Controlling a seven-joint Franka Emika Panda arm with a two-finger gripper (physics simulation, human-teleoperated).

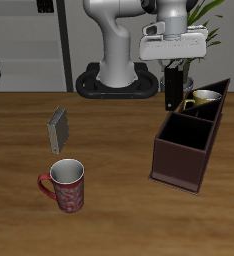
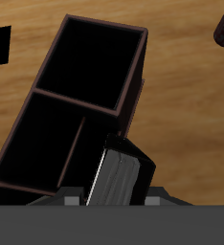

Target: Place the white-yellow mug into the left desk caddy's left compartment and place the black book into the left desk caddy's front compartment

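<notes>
Book (image 2: 119, 177), the black one, is clamped upright in the hand (image 1: 171, 98) just above the left desk caddy (image 1: 179, 155), so its narrow back compartment can receive it; the white-yellow mug (image 1: 204, 99) already sits inside the caddy.

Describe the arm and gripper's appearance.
The arm is glossy white, made of rounded, bulbous segments, and rises from a dark round base. The gripper has a boxy white body with black fingers hanging below it. No cables or markings can be made out.
</notes>
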